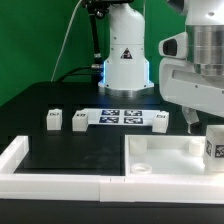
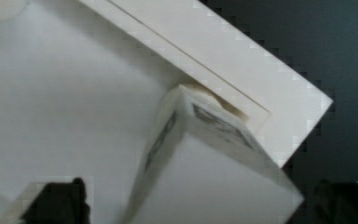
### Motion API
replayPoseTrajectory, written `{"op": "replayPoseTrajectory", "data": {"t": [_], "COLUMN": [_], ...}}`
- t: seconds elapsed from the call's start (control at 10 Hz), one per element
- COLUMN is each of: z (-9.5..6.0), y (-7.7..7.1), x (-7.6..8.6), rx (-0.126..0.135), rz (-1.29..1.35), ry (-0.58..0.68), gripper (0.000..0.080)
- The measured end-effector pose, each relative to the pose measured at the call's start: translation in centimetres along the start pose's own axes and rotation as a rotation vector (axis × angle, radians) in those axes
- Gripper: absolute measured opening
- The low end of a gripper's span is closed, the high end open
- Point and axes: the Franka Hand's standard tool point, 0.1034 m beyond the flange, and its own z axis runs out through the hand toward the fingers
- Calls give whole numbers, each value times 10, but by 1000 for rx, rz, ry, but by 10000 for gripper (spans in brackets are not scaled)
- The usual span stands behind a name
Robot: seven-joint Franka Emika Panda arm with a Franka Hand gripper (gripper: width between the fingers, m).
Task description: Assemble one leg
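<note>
My gripper [image 1: 213, 133] is at the exterior view's right, over the near right corner of the large white panel [image 1: 160, 152]. It is open around one leg [image 1: 213, 149], a small white block with a black-and-white marker, upright at that corner. In the wrist view the leg [image 2: 208, 150] lies tilted between my dark fingertips [image 2: 55, 202], its end against the panel's corner rim [image 2: 247, 70]. Three more legs stand on the black table: two [image 1: 53, 120] [image 1: 79, 121] at the left and one [image 1: 158, 119] behind the panel.
The marker board [image 1: 122, 116] lies flat between the loose legs, in front of the robot's white base [image 1: 125, 60]. A white raised border [image 1: 30, 160] runs along the table's left and front edges.
</note>
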Motion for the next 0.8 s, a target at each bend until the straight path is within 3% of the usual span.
{"op": "replayPoseTrajectory", "data": {"t": [0.8], "z": [0], "y": [-2], "x": [-1], "rx": [-6], "rz": [-826], "ry": [10], "gripper": [649]}}
